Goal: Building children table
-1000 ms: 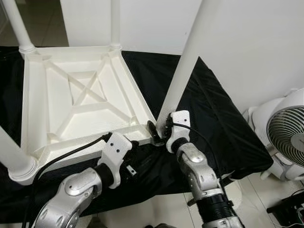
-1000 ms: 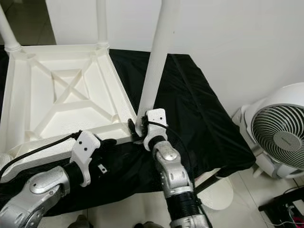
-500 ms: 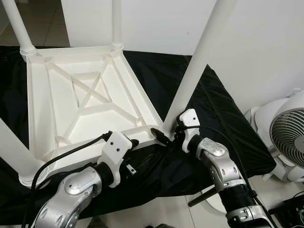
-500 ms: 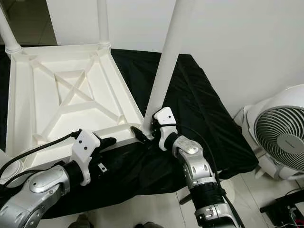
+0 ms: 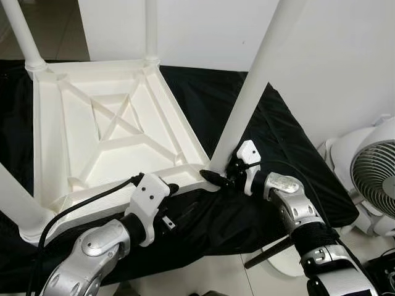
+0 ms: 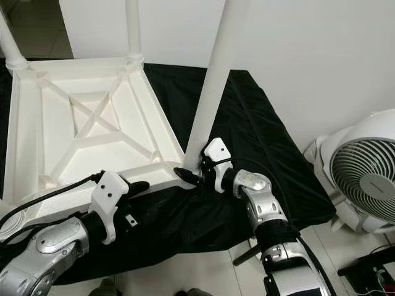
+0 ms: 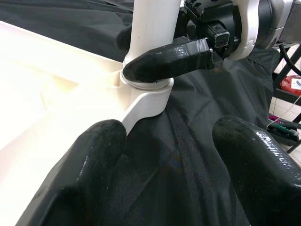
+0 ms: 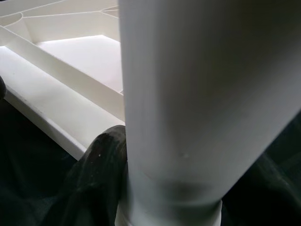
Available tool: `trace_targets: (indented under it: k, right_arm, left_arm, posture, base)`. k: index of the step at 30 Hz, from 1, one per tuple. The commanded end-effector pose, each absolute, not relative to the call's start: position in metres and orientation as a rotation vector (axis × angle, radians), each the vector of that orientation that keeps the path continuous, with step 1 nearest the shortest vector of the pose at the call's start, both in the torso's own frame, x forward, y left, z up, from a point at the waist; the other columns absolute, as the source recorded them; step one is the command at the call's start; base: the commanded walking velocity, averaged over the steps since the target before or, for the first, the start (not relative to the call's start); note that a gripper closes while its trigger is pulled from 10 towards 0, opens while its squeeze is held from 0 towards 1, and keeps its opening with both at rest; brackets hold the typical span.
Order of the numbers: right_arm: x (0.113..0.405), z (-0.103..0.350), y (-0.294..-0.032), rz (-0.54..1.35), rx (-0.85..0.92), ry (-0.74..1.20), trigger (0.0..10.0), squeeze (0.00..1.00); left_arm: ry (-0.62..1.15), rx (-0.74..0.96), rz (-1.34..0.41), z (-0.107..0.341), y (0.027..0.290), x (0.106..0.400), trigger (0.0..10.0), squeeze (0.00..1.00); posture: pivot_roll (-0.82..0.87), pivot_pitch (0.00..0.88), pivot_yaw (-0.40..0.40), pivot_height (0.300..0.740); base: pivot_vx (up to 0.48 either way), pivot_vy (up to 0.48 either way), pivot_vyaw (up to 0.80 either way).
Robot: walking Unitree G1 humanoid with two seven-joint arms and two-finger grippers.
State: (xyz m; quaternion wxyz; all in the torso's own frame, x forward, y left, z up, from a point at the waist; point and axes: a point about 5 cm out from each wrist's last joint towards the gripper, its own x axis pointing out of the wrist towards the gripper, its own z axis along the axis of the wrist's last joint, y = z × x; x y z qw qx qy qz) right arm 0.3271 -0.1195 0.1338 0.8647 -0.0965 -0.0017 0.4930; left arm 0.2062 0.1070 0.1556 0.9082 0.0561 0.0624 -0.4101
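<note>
Nearest the camera, the left arm reaches in from the lower left, a black cable [image 5: 86, 200] running along it, and the left gripper [image 5: 174, 187] rests at the near edge of the upturned white table top [image 5: 68, 132] with its two fingers spread apart — from the wrist view one finger [image 7: 80, 176] lies against the white rim and the other [image 7: 256, 169] over the black cloth [image 5: 271, 148], nothing between them. Just beside it, at the table's near right corner, the right gripper [image 5: 220, 177] is pinched around the base of a white table leg [image 5: 253, 83] where the leg meets its round corner socket [image 7: 146, 89]; one black finger [image 7: 169, 59] wraps across the front of the leg just above the socket, and in the right wrist view a finger [image 8: 101, 160] presses against the leg's side. The leg stands tilted, leaning up and away to the right. The table lies upside down on the black cloth, its ribbed underside with a crossed brace facing up. Another leg [image 5: 15, 203] stands at the near left corner, and two more rise at the far corners — one at far left [image 5: 18, 31], one at the far middle [image 5: 150, 28]. Farther right, on the floor beyond the cloth's edge, stands a white fan [image 5: 373, 179], with a white wall [image 5: 345, 55] behind.
</note>
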Motion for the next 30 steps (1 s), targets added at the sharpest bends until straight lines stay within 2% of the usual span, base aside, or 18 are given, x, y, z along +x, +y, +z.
trace_targets:
  k: [1,7,10,15,18,22,24,28,29,30]
  right_arm:
    - [0.325,0.127,-0.117,1.067,-0.201,0.026,0.0,0.00]
    - [0.325,0.122,-0.117,1.041,-0.196,0.026,0.0,0.00]
    - [0.327,0.117,-0.113,0.931,-0.169,0.025,0.0,0.00]
    - [0.324,0.116,-0.106,0.867,-0.128,0.011,0.0,0.00]
    - [0.321,0.111,-0.099,0.698,-0.076,0.036,0.0,0.00]
    - [0.318,0.110,-0.094,0.627,-0.059,0.037,0.0,0.00]
    - [0.314,0.109,-0.087,0.526,-0.040,0.040,0.0,0.00]
    - [0.314,0.109,-0.086,0.496,-0.031,0.040,0.0,0.00]
    - [0.313,0.109,-0.080,0.386,-0.010,0.041,0.0,0.00]
    - [0.312,0.110,-0.078,0.357,-0.005,0.040,0.0,0.00]
  left_arm:
    - [0.119,0.119,-0.847,0.158,0.106,0.204,10.0,0.00]
    - [0.119,0.118,-0.850,0.158,0.105,0.204,10.0,0.00]
    - [0.120,0.118,-0.854,0.159,0.105,0.204,10.0,0.00]
    - [0.119,0.117,-0.856,0.159,0.104,0.204,10.0,0.00]
    - [0.117,0.113,-0.857,0.159,0.103,0.205,10.0,0.00]
    - [0.117,0.109,-0.859,0.159,0.102,0.204,10.0,0.00]
    - [0.117,0.105,-0.864,0.158,0.101,0.204,10.0,0.00]
    - [0.117,0.104,-0.866,0.158,0.101,0.204,10.0,0.00]
    - [0.116,0.100,-0.870,0.158,0.099,0.205,10.0,0.00]
    - [0.115,0.099,-0.872,0.158,0.098,0.205,10.0,0.00]
  posture:
    - [0.24,0.037,-0.115,0.740]
    - [0.24,0.038,-0.114,0.740]
    - [0.24,0.037,-0.113,0.740]
    - [0.24,0.038,-0.116,0.740]
    - [0.23,0.040,-0.117,0.740]
    - [0.23,0.040,-0.118,0.740]
    - [0.22,0.041,-0.119,0.740]
    - [0.22,0.041,-0.119,0.740]
    - [0.21,0.046,-0.121,0.740]
    - [0.21,0.046,-0.121,0.740]
  base:
    - [0.000,0.000,0.00]
    - [0.000,0.000,0.00]
    - [0.000,0.000,0.00]
    - [0.000,0.000,0.00]
    - [0.000,0.000,0.00]
    - [0.000,0.000,0.00]
    - [0.000,0.000,0.00]
    - [0.000,0.000,0.00]
    - [0.000,0.000,0.00]
    - [0.000,0.000,0.00]
